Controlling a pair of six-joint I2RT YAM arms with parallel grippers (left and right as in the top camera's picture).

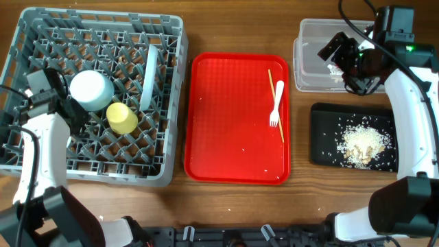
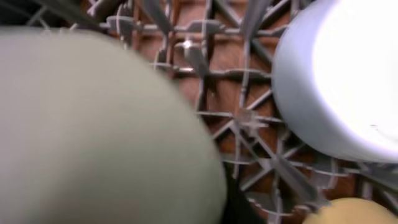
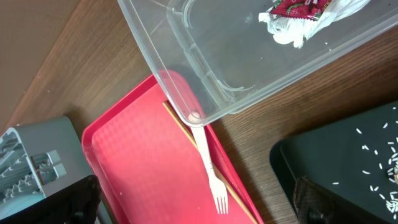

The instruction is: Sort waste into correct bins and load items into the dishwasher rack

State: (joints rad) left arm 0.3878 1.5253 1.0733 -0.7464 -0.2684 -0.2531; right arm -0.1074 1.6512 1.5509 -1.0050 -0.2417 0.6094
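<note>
The grey rack [image 1: 41, 27] holds an upturned white bowl [image 1: 91, 89], a yellow cup [image 1: 122, 118] and a plate [image 1: 149, 75] standing on edge. My left gripper [image 1: 67, 108] is down in the rack's left part. In the left wrist view a pale green bowl [image 2: 93, 124] fills the frame against one dark finger, so it looks gripped. My right gripper [image 1: 341, 58] hangs open and empty over the clear tub [image 1: 309, 41]. The red-and-white wrapper [image 3: 298, 6] and the tissue [image 3: 289, 31] lie in the tub [image 3: 205, 56]. Rice scraps [image 1: 363, 144] lie on the black tray [image 1: 326, 123].
The red serving tray [image 1: 233, 116] sits between the rack and the bins. A white fork [image 1: 276, 103] and wooden chopsticks [image 1: 280, 123] lie along its right side; they also show in the right wrist view as the fork [image 3: 211, 177] and chopsticks [image 3: 186, 134].
</note>
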